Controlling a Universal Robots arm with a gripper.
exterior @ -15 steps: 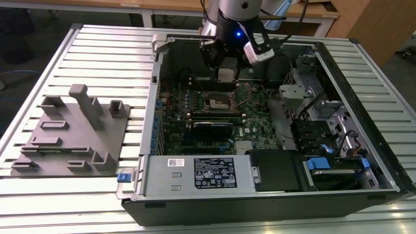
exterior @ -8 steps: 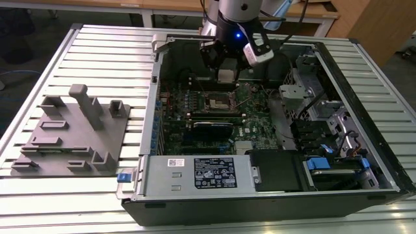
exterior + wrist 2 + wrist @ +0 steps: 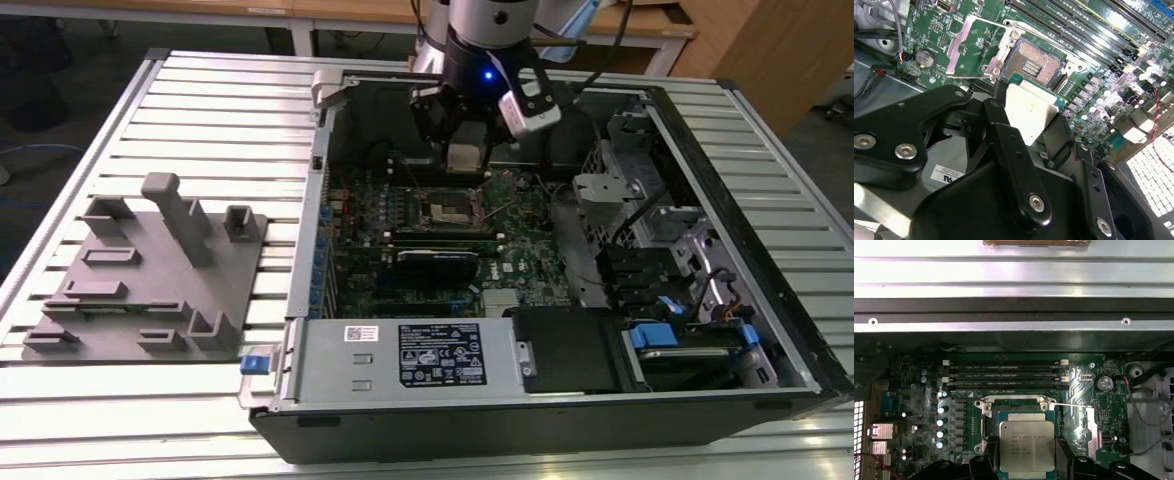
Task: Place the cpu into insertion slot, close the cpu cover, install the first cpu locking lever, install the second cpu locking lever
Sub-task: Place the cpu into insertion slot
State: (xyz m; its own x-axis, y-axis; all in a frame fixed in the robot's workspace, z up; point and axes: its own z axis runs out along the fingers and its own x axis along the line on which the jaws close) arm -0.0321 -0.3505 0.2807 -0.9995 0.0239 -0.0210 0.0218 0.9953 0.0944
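A slatted metal table (image 3: 200,110) carries an open computer case (image 3: 534,420), lying on its side, with a grey fixture plate (image 3: 134,290) of upright blocks beside it on the exterior view's left. Inside the case lies the green circuit board (image 3: 521,250), with long black memory slots (image 3: 1004,375) running in a row next to the socket area. The arm reaches down into the case, and its gripper (image 3: 463,150) hangs above the board close to the insertion slot (image 3: 451,210). In the second wrist view the insertion slot (image 3: 1031,62) lies bare, its dark centre and contact field exposed within the silver rim, and the cpu cover (image 3: 976,47) stands flipped up and away from it along one side. The black fingers (image 3: 999,120) pinch the cpu (image 3: 1030,110) by two opposite edges; in both wrist views the chip (image 3: 1026,445) is in the air, just short of the slot and not seated, silver top facing up.
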